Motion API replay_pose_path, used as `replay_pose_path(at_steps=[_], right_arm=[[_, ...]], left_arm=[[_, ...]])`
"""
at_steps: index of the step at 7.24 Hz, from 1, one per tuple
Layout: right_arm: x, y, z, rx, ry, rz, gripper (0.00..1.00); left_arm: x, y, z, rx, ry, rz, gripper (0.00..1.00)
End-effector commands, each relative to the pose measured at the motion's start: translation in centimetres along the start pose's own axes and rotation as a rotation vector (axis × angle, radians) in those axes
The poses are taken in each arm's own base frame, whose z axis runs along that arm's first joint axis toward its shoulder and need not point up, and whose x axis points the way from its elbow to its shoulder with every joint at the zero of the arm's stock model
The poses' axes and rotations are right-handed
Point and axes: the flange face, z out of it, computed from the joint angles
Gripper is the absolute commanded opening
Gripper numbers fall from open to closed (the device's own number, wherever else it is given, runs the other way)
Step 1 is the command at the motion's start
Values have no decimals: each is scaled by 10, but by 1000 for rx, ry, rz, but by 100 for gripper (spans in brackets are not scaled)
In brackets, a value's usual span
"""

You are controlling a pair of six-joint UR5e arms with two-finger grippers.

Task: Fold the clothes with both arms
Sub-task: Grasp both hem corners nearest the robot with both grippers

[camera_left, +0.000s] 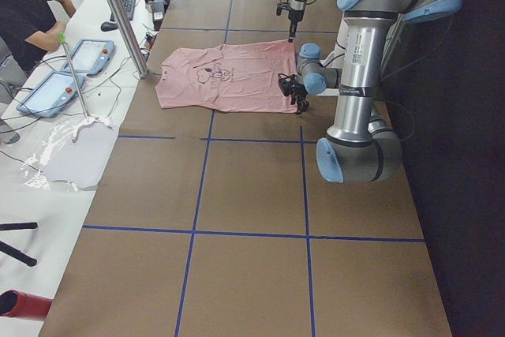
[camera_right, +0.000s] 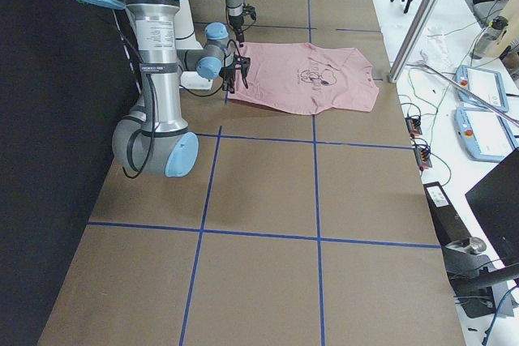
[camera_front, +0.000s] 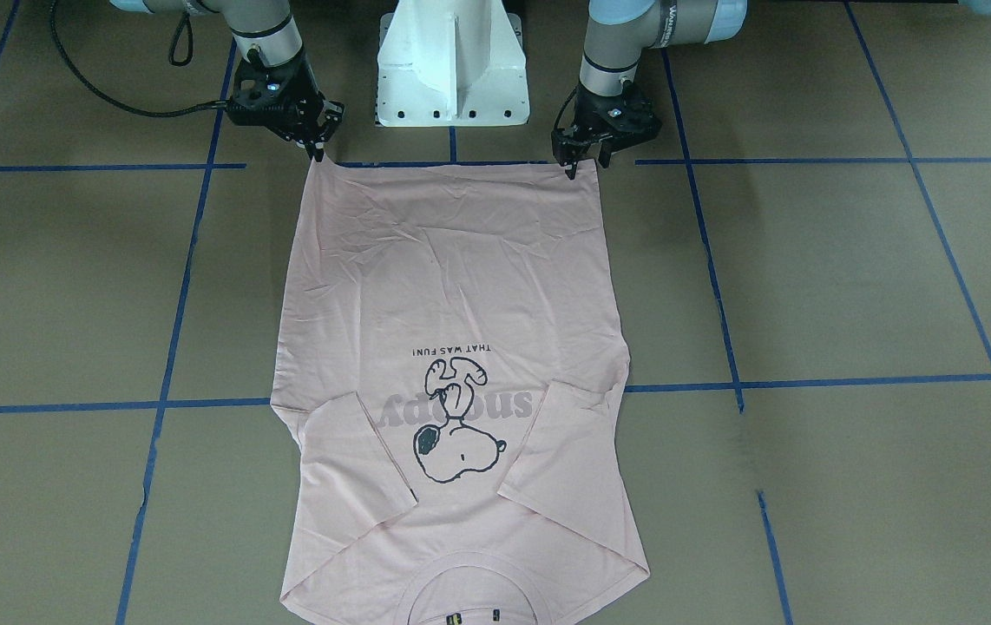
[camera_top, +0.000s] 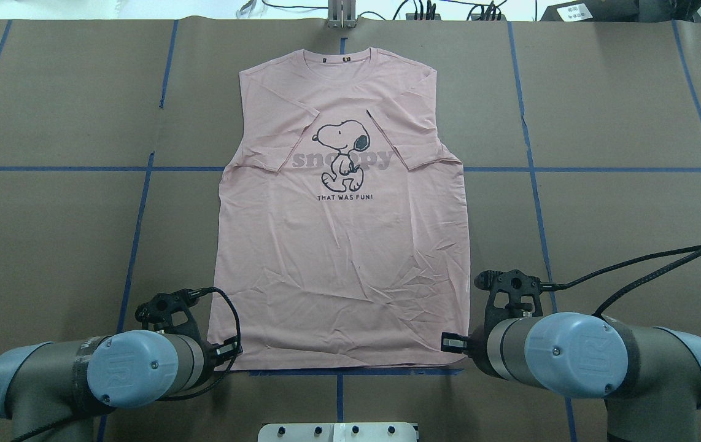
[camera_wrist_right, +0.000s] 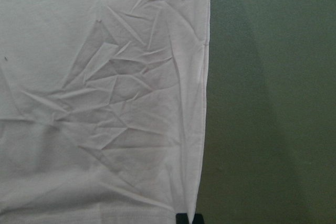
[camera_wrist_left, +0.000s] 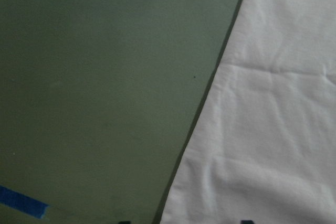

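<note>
Seen from over the robot's shoulders, nearest first. Closest, at 6 o'clock: white pedestal at the edge of the brown table.

Just beyond, at 7 o'clock of the cloth: left gripper low over one hem corner. Fingers spread, one tip above cloth and one above bare table.

At 5 o'clock: right gripper at the other hem corner, fingertips pressed together on the cloth's edge.

Between the two and stretching away toward 12 o'clock: pale pink T-shirt. Flat, front up, lightly creased, with the hem along a blue tape line.

Farther out, near centre: Snoopy cartoon over mauve lettering, "THAT WAS FUN!" beneath. Sleeves folded inward over the chest, at 10 and 2 o'clock.

Farthest, at 12 o'clock: ribbed neck.
</note>
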Motion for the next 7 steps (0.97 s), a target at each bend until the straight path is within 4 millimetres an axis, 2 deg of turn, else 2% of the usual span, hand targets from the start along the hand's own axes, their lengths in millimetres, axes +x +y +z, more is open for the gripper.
replay_pose_path(at_steps=[1,3,4,5,6,7], right_arm=[[1,0,0,0,1,-1,0],[0,0,-1,1,-2,-3,0],[-1,0,-4,-3,-8,-4,0],[1,-5,-15,-17,-23,6,0],[2,-8,-35,-27,-54,13,0],[11,-5,-50,-49,-64,13,0]], left_arm=[[7,2,-7,-5,20,1,0],[7,3,-7,-8,19,-27,0],[10,3,-15,-14,35,-52,0],[10,1,-46,-23,83,-51,0],[-3,0,-68,-23,62,-36,0],[-3,3,-95,-32,87,-7,0]])
